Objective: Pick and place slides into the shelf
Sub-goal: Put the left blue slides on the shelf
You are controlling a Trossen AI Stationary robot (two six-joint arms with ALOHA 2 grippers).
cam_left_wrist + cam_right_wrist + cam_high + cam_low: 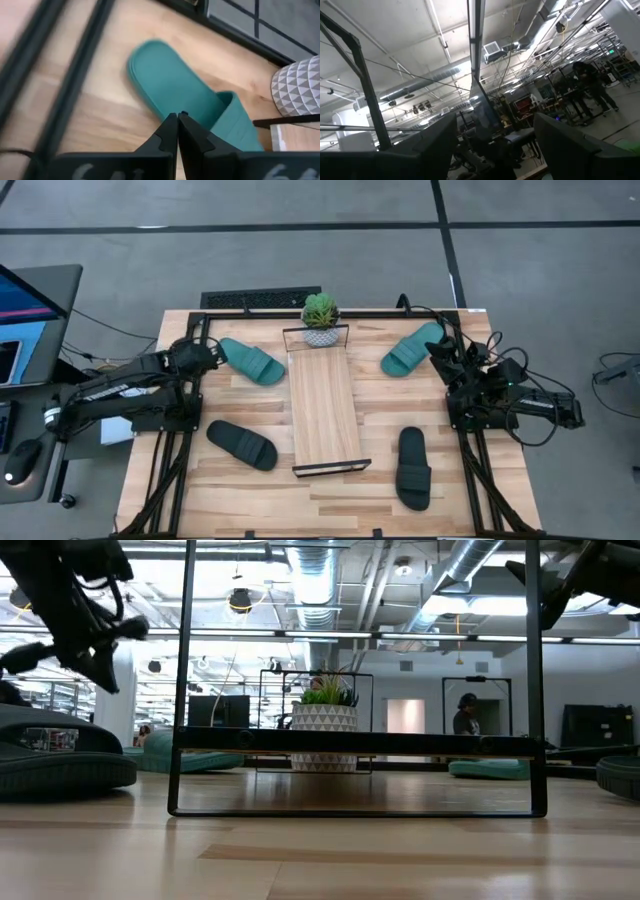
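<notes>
The shelf (325, 405) is a long light-wood plank with black wire ends, lying in the middle of the table. One teal slide (250, 362) lies sole-down to its left, and the other teal slide (410, 350) to its right. Two black slides (242, 445) (413, 468) lie nearer, one on each side. My left gripper (177, 120) is shut and hovers over the left teal slide (185, 95), raised above the table in the low view (100, 655). My right gripper (495, 150) is open beside the right teal slide, tipped upward at the ceiling.
A small potted plant (320, 320) stands at the shelf's far end. The arms' black frames run along the left and right table edges. Bare wood lies near the table's near edge. In the low view a person (467, 712) stands far off in the room.
</notes>
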